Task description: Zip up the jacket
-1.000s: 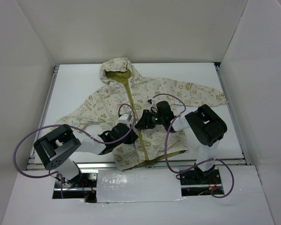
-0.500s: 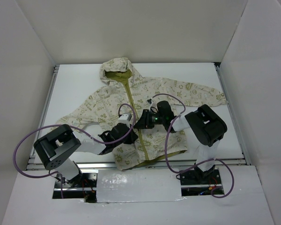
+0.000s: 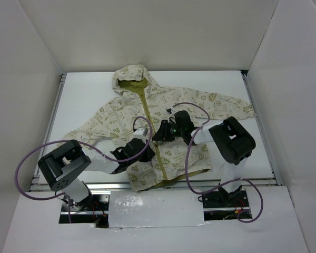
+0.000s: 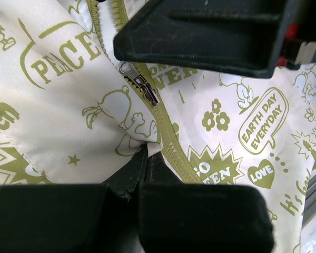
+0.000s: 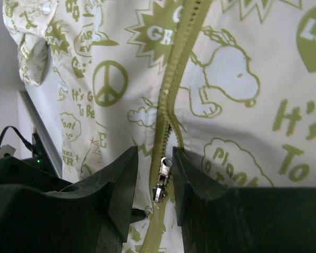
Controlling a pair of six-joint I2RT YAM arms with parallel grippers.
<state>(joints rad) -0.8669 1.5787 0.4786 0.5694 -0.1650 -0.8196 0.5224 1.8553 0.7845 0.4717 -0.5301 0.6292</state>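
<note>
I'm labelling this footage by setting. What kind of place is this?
Probably a robotics lab test cell, not a home: plain white panels wall in a white table, two cabled robot arms are bolted at its near edge, and a jacket lies spread on it.

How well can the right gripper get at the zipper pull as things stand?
Probably yes. The right gripper is open, its jaws either side of the zipper pull with nothing in between. The left gripper, shut on the jacket just below the pull, sits clear of it.
</note>
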